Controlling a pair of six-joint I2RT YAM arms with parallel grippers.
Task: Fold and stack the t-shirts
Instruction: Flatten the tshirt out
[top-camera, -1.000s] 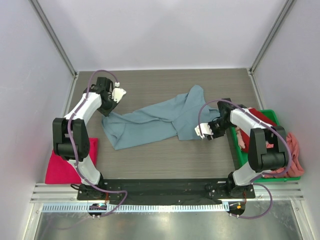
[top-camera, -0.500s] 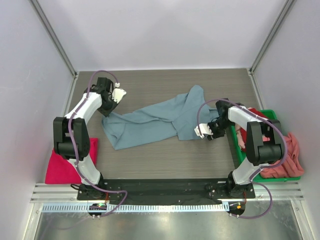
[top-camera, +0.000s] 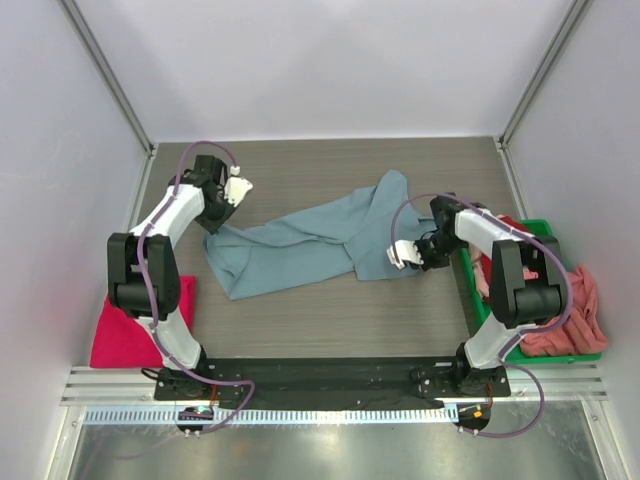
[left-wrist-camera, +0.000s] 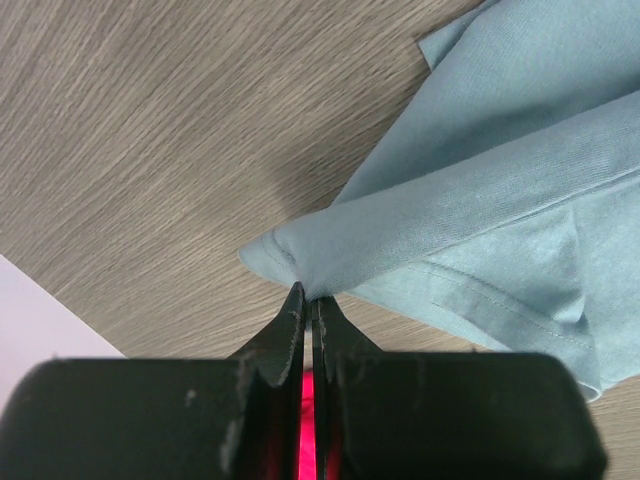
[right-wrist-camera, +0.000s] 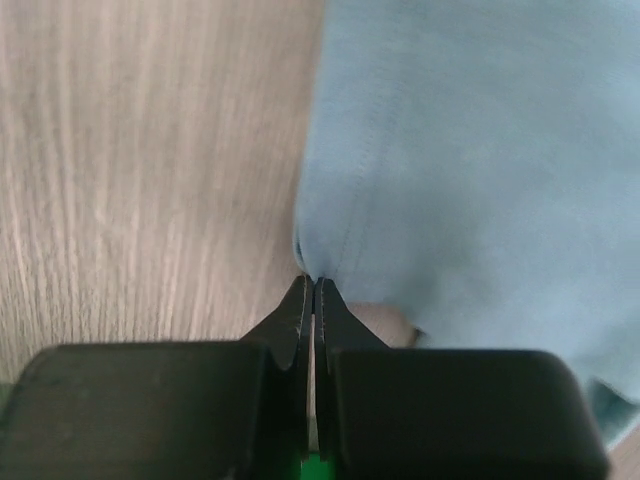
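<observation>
I find the grey-blue t-shirt on the counter, long axis running from left jaws to right jaws. Left jaws are clamped on its corner; right jaws, closed, apparently pinch its edge, though that view is blurred.

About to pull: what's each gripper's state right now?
Left gripper: shut on a corner of the grey-blue t-shirt.
Right gripper: shut on that shirt's edge.

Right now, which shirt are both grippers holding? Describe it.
On the table between the arms lies the grey-blue t-shirt, each end pinched by the left gripper and right gripper. Only it is blue: the magenta shirt and those in the green bin are pink or red.
</observation>
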